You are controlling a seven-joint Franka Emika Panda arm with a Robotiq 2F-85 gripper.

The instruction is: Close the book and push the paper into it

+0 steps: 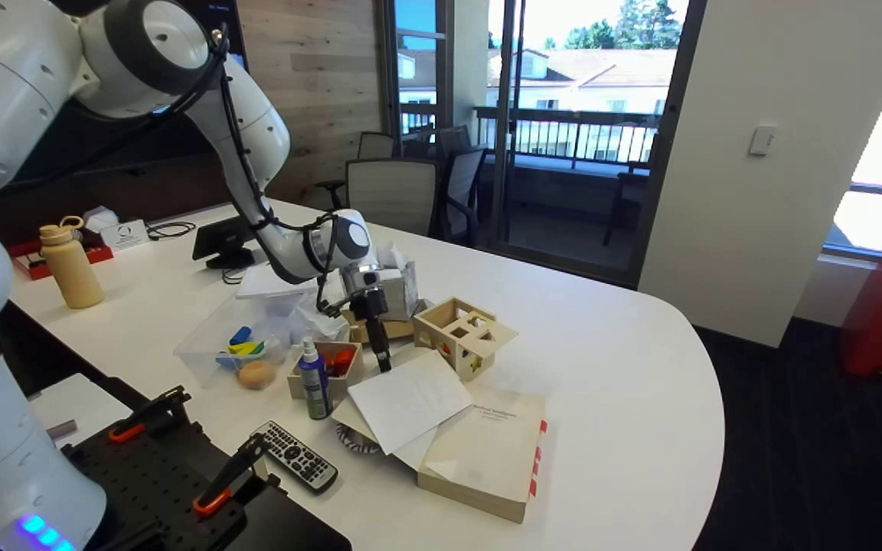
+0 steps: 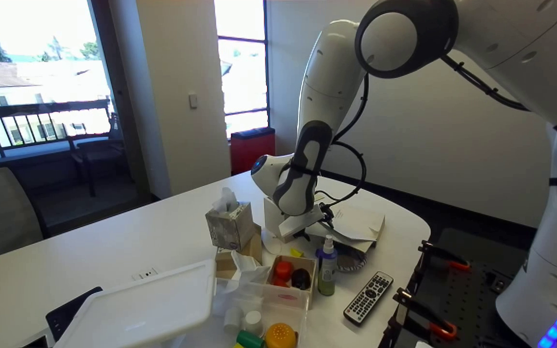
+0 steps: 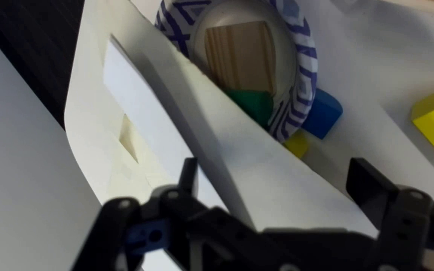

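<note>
Cream pages show where the book (image 1: 487, 463) lies open in an exterior view, toward the rounded end of the desk (image 1: 617, 360) and in from its curved edge. Its thick block looks heavy enough to stay put; the turned-back cover (image 1: 349, 417) should be light and bendy, best lifted by its free edge. The paper (image 1: 410, 402) is probably limp, slippery and easily creased, so better nudged by its edge than squeezed. It looks white and thin, askew over that cover, one corner reaching the page, which has small print near its top, with red tabs (image 1: 537, 454) down one side. The fingers (image 1: 380, 348) point down beside the paper's edge.

In an exterior view, the arm (image 2: 300, 191) hides part of the book, which sits near the desk's rounded corner; a remote (image 2: 369, 297) lies closer to the desk edge on the robot's side.

In the wrist view, the fingers stand apart, gripping nothing; the cover's edge runs between them, partly over a patterned bowl (image 3: 305, 73). Whether a finger touches the cover, I cannot tell.
</note>
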